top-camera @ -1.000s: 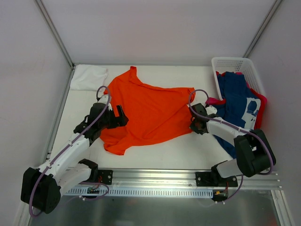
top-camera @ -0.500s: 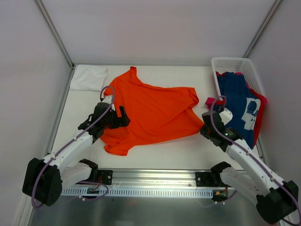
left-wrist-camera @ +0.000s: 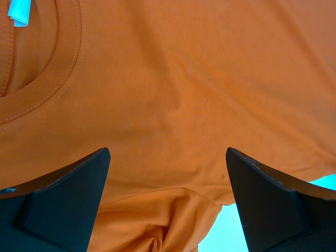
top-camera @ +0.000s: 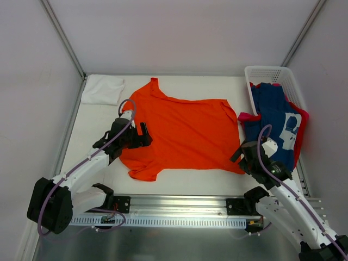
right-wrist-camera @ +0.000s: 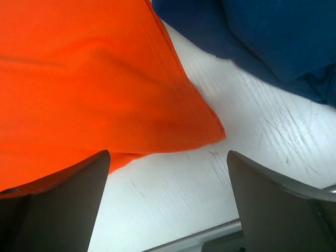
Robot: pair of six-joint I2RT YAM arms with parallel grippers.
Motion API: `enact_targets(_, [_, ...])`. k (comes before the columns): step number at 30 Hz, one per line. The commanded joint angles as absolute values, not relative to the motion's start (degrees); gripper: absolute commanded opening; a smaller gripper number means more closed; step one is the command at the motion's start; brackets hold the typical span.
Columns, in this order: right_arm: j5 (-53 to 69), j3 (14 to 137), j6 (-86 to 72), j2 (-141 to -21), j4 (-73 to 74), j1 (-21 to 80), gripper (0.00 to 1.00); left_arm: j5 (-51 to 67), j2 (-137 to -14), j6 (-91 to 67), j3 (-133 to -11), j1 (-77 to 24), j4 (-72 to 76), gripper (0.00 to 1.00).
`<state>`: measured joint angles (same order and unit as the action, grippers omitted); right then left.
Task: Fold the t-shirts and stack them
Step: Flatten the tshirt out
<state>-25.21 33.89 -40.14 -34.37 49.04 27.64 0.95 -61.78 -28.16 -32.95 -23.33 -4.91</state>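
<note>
Both jaws wide over orange t-shirt (top-camera: 185,136)

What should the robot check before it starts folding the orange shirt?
1. Is the orange shirt spread flat? Ok, apart from a small crease at its near edge.
2. Is the left hand open above the shirt? Ok.
3. Is the right hand open and holding nothing? Ok.
4. Is the orange shirt clear of the navy shirt? Cannot tell; their edges are very close.
5. Is the white shirt out of the way? Ok, it sits in the far left corner.
</note>
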Motion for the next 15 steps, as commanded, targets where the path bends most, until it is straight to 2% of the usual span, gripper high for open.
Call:
enact_targets(1, [-22.68,31.21,-41.04,-32.96,50.89,27.95,0.99,1.32,-61.52,-28.65,-33.57,-23.99,-3.25,0.94])
enact_targets(9, [-22.94,30.41,-40.87,-28.13,51.86,28.04,0.99,-1.75,-62.57,-27.69,-34.19,-24.08,-4.92,0.94])
enact_targets(15, [-21.8,31.46,-40.08,-26.98,51.15,28.12,1.0,-7.1,-71.35,-24.0,-38.49,-24.08,-5.01,0.92])
